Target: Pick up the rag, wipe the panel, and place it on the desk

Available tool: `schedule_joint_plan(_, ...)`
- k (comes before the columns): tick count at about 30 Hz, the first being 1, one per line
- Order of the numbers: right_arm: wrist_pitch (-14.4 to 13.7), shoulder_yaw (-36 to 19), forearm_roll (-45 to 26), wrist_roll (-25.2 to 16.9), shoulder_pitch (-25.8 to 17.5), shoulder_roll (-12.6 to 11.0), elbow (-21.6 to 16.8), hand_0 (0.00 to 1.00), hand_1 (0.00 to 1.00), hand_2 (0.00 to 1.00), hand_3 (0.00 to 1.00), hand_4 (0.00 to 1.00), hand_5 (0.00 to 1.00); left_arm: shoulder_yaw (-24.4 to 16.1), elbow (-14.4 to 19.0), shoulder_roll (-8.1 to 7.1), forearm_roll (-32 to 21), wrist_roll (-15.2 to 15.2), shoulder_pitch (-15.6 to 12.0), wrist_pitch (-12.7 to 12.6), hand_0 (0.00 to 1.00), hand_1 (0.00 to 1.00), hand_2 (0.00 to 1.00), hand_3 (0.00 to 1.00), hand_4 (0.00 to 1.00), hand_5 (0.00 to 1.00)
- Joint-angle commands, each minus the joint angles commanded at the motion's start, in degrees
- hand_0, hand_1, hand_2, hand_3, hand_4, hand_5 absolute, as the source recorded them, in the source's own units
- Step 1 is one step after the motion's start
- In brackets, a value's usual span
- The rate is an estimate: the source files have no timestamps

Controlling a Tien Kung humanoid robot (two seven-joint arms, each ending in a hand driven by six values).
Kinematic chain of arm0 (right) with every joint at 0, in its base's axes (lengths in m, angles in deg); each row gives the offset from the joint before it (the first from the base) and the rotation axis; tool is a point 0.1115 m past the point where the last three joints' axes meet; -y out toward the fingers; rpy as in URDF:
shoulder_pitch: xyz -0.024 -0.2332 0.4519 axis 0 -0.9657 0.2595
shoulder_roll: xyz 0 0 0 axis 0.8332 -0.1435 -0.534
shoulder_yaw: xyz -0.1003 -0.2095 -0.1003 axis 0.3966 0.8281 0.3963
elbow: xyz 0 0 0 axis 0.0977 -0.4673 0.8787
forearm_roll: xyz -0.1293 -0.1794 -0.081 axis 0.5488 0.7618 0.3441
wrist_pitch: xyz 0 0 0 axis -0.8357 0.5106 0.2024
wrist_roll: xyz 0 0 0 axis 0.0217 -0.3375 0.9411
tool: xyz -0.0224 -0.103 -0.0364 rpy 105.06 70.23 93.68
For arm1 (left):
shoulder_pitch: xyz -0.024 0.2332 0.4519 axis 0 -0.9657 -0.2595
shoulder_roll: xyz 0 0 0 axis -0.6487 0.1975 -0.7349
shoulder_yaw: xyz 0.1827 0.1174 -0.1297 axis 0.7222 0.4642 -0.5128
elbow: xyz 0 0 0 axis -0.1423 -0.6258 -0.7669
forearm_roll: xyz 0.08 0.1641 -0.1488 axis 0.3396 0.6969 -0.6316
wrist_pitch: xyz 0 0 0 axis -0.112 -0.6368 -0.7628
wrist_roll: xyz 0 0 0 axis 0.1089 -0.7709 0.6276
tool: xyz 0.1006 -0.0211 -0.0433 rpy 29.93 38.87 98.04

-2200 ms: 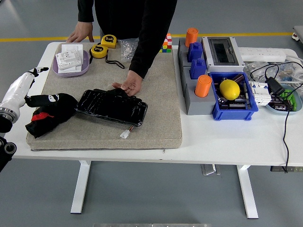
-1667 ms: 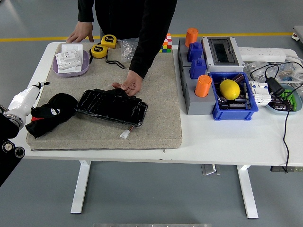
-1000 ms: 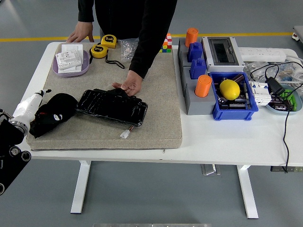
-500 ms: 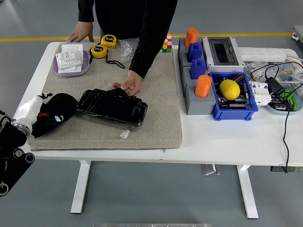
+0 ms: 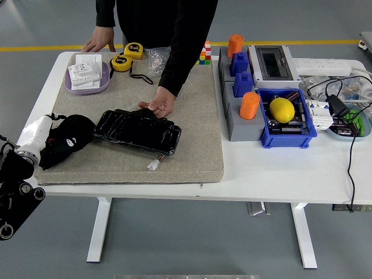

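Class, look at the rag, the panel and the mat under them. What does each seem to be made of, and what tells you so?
Rag: soft black cloth, matte, crumpled in folds.
Panel: probably hard plastic, black and glossy, catching light reflections; possibly under clear film.
Mat: looks like grey-beige felt or foam, dull, fuzzy surface with soft edges.

The robot's left arm comes in from the lower left corner, black at the joints with a white forearm angled up and to the right. Its left hand (image 5: 51,129) is mostly hidden at the forearm's end, so its grip cannot be made out. The right arm is out of sight.
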Motion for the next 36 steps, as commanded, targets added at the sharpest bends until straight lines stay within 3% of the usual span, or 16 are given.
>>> schedule_joint_plan(10, -0.11, -0.97, 0.54, 0.05, -0.03, 0.05, -0.08, 0.741, 0.662, 0.696, 0.610, 0.998, 0.545, 0.07, -0.60, -0.05, 0.83, -0.01, -0.09, -0.70, 0.425, 0.383, 0.822, 0.621, 0.618, 0.123)
schedule_joint_plan(11, -0.11, -0.98, 0.56, 0.04, -0.04, 0.06, -0.10, 0.741, 0.663, 0.696, 0.610, 0.998, 0.545, 0.08, -0.67, -0.05, 1.04, -0.07, -0.08, -0.76, 0.404, 0.347, 0.814, 0.593, 0.572, 0.090)
schedule_joint_plan(22, -0.12, -1.06, 0.53, 0.08, -0.01, 0.11, -0.07, 0.741, 0.663, 0.697, 0.610, 0.998, 0.545, -0.01, -1.16, 0.19, 2.03, 0.31, -0.14, -2.54, 0.390, 0.326, 0.791, 0.576, 0.542, 0.070)
schedule_joint_plan(23, -0.17, -1.10, 0.49, 0.06, -0.01, 0.11, -0.07, 0.741, 0.662, 0.697, 0.610, 0.998, 0.544, -0.05, -1.16, 0.21, 2.13, 0.35, -0.13, -2.75, 0.361, 0.276, 0.690, 0.548, 0.465, 0.043)
schedule_joint_plan(28, -0.17, -0.94, 0.34, 0.08, 0.07, 0.08, -0.04, 0.741, 0.662, 0.697, 0.610, 0.998, 0.544, -0.01, -1.07, 0.19, 1.77, 0.40, -0.10, -3.11, 0.361, 0.276, 0.690, 0.548, 0.465, 0.043)
schedule_joint_plan(29, -0.16, -0.92, 0.32, 0.08, 0.08, 0.09, -0.04, 0.740, 0.661, 0.697, 0.610, 0.998, 0.542, -0.03, -1.02, 0.18, 1.63, 0.44, -0.13, -3.14, 0.345, 0.246, 0.656, 0.534, 0.405, 0.025)
schedule_joint_plan(36, -0.19, -0.69, 0.08, 0.07, 0.07, 0.03, -0.07, 0.739, 0.662, 0.698, 0.610, 0.998, 0.543, -0.46, 1.21, -0.20, 0.06, 0.87, -0.46, -3.79, 0.334, 0.236, 0.633, 0.526, 0.368, 0.018)
